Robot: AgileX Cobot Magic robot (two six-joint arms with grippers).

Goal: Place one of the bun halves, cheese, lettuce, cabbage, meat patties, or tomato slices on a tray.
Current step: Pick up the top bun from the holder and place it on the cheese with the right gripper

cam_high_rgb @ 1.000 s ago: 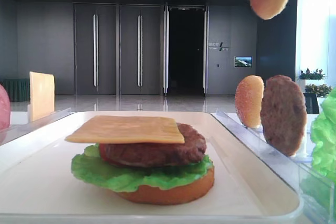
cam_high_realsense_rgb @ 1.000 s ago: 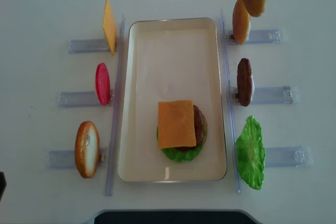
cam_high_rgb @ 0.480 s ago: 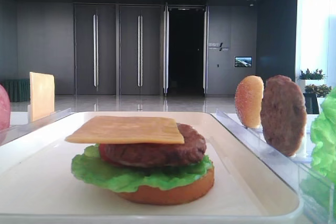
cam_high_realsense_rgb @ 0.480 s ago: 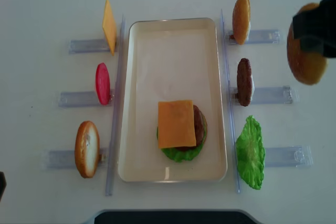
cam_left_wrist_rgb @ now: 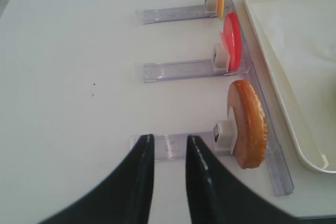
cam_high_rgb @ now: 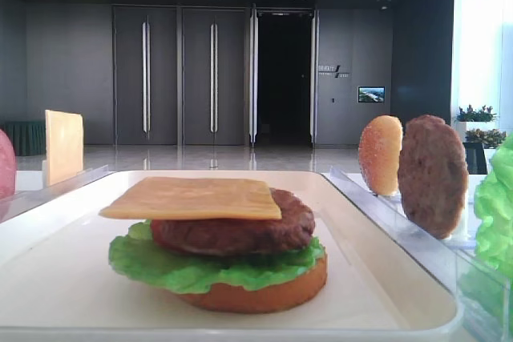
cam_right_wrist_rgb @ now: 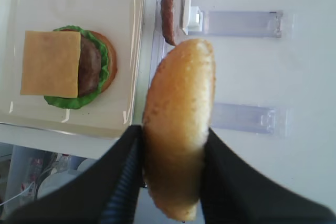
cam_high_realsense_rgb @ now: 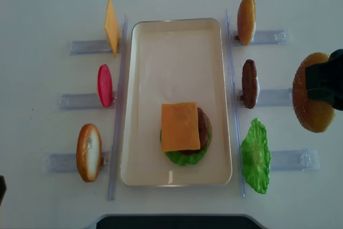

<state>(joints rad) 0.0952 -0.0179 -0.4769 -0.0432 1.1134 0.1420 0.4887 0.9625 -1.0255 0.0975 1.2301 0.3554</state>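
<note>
Right of tray (cam_high_realsense_rgb: 177,36), bun (cam_high_realsense_rgb: 312,100) in claw (cam_high_realsense_rgb: 321,87) has moved sideways.

The right end effector (cam_right_wrist_rgb: 173,177) is clamped on a bun (cam_right_wrist_rgb: 178,129): in the right wrist view its two dark ribbed fingers (cam_right_wrist_rgb: 123,182) press against opposite faces of it, so the bun stands on edge between them with most of it sticking out past the fingertips. In the overhead view this end effector (cam_high_realsense_rgb: 325,81) is a dark block at the right edge, held above the table with the bun poking out on both sides.

The left end effector (cam_left_wrist_rgb: 167,148) points down over the table, its two dark fingers (cam_left_wrist_rgb: 139,171) nearly parallel with a narrow gap between them and gripping nothing.
</note>
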